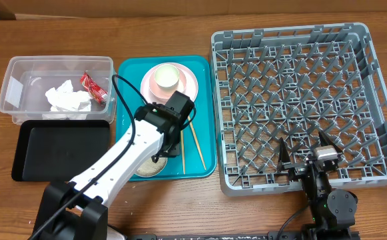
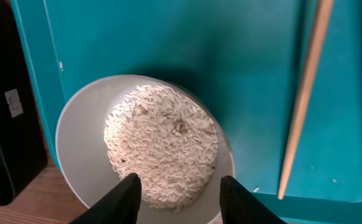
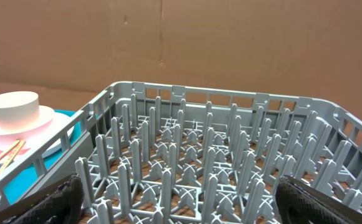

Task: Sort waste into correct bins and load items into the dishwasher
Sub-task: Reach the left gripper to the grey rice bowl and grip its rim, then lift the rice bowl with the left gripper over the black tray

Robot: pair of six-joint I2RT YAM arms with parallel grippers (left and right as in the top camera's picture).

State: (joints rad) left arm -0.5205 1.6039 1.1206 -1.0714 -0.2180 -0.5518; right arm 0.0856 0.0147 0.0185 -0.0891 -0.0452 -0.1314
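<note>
Overhead. The clear tub [image 1: 20, 70] sits at the table's far left and holds the crumpled napkin [image 1: 66, 99] and the red-and-white wrapper [image 1: 94, 87]. The black tray [image 1: 60, 150] lies just below the tub. The teal tray [image 1: 205, 113] is between these two and the dish rack [image 1: 300, 100]. On the teal tray, the pink plate [image 1: 190, 85] has a small bowl [image 1: 166, 77] standing on it. The chopsticks [image 1: 197, 145] lie along the tray's right side. The rice bowl [image 1: 150, 169] is in the near left corner. The left arm reaches over that corner and its wrist hides the left gripper [image 1: 165, 148]. The right gripper [image 1: 304, 152] is above the rack's near edge.

Left wrist. The left gripper [image 2: 179, 202] points down at the rice bowl [image 2: 81, 143], which is packed with a mound of rice [image 2: 162, 143]. The jaws are partly apart, one finger on each side of the mound's near edge, and they grip nothing. The tips may be touching the grains; both are in full view, but I cannot tell. The chopsticks [image 2: 305, 93] lie on the teal tray [image 2: 168, 37] to the right, apart from the bowl. The black tray [image 2: 0, 93] is at the left edge.

Right wrist. The right gripper [image 3: 187, 205] has its jaws spread wide and holds nothing. It faces across the rack's [image 3: 230, 162] upright pegs. Beyond the rack's left wall are the pink plate [image 3: 25, 123], the small bowl [image 3: 12, 106] and the chopsticks [image 3: 3, 155].
</note>
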